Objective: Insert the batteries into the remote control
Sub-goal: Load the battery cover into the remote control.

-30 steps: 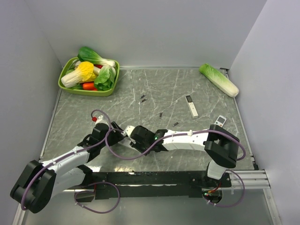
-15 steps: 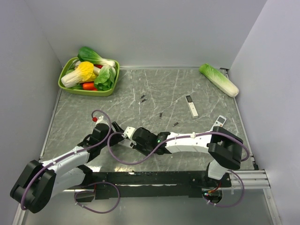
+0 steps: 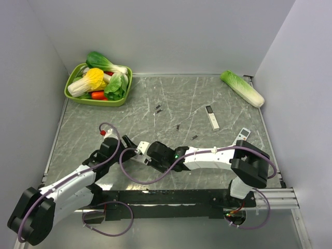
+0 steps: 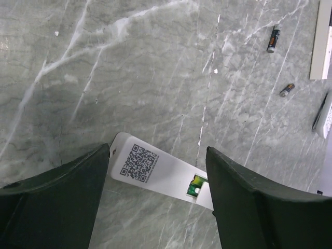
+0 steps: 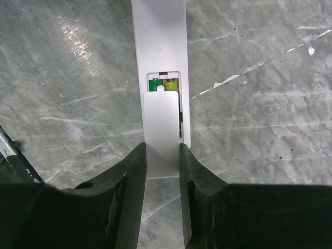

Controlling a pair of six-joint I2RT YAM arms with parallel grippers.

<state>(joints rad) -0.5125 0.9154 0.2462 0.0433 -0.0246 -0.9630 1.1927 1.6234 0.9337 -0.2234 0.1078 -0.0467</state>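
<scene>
The long white remote control lies back up on the marble table, between my two grippers. Its open recess shows the tops of a green and a yellow-green battery. My right gripper is shut on a white battery cover that lies partly over the recess. My left gripper is open, its fingers on either side of the remote's QR-code end, not touching it. The green-lined recess also shows in the left wrist view.
Loose small cells lie mid-table. A white remote with a black end and a smaller remote lie right. A green basket of vegetables stands back left, a cabbage back right.
My right gripper has hardly moved along the remote. The left arm's elbow has swung a little. The remote stays in place.
</scene>
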